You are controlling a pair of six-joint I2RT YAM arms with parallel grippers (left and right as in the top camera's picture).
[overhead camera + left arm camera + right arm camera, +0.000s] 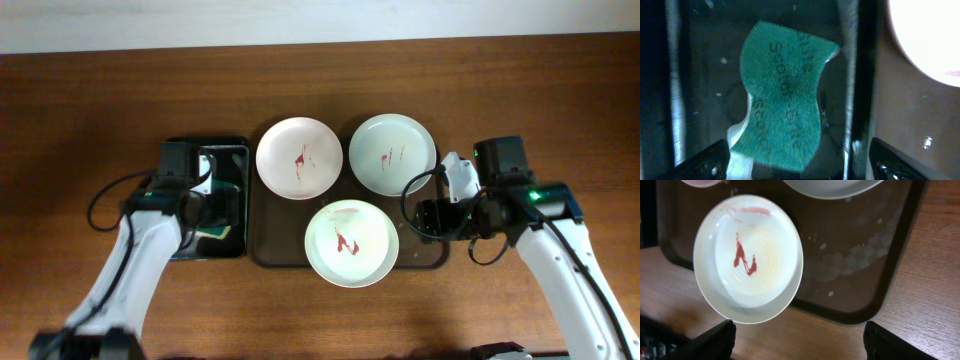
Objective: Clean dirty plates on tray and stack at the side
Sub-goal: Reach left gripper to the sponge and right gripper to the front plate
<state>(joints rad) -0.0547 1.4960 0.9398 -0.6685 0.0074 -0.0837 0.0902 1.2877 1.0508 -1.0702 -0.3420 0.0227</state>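
Note:
Three white plates lie on the dark brown tray: one back left, one back right, one at the front, overhanging the tray's front rim. All carry red smears. In the right wrist view the front plate lies on the tray, and my right gripper stands open over bare wood just off the tray's rim, apart from the plate. From overhead the right gripper is at the tray's right end. My left gripper is open, its fingers either side of a green sponge.
A narrow black tray left of the brown tray holds the sponge, with the left gripper over it. Black cables loop beside both arms. Wood table surrounds the trays; a pale wall runs along the far edge.

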